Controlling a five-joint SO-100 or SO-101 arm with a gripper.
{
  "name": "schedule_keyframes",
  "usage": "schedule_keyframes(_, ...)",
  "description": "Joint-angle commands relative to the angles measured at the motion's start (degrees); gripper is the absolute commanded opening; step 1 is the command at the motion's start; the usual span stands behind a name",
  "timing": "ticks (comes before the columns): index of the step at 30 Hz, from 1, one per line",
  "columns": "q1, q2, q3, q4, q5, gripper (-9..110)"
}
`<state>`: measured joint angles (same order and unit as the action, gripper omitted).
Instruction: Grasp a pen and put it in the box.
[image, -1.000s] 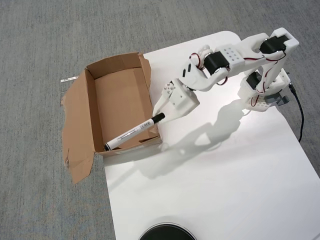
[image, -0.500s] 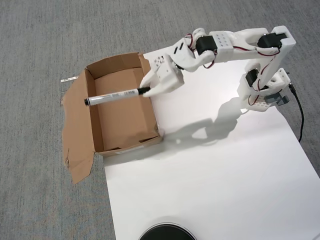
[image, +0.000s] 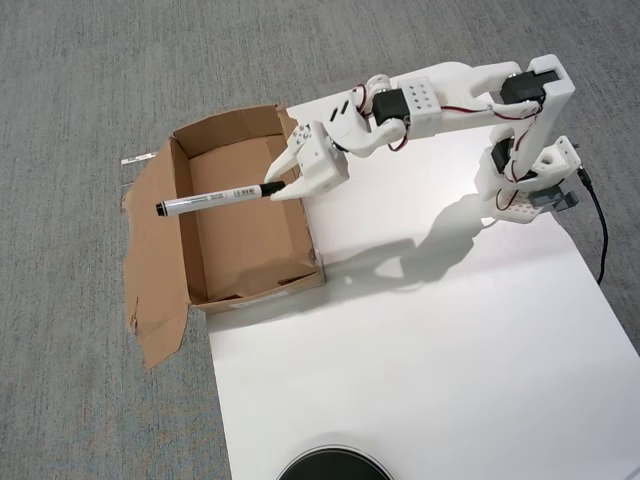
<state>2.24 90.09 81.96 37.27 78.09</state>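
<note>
- Claw (image: 277, 188) of mine is clenched on the black cap end of the pen (image: 212, 200).
- Pen hangs across the box (image: 240, 262), pointing to 9 o'clock.
- Barrel print is too small to read.

One overhead view looks down from well above the table (image: 420, 340).
</note>
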Motion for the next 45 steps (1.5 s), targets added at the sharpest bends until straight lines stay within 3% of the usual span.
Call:
schedule_keyframes(1,0.5,-0.3,-1.3,-0.5,0.0,1)
schedule_keyframes(13,-0.3,-2.6,-1.2,-0.4,0.0,22)
schedule_keyframes(24,-0.4,-0.8,-2.0,-0.4,-0.1,22)
schedule_keyframes(45,-0.4,23.2,2.9,-0.2,-0.3,22)
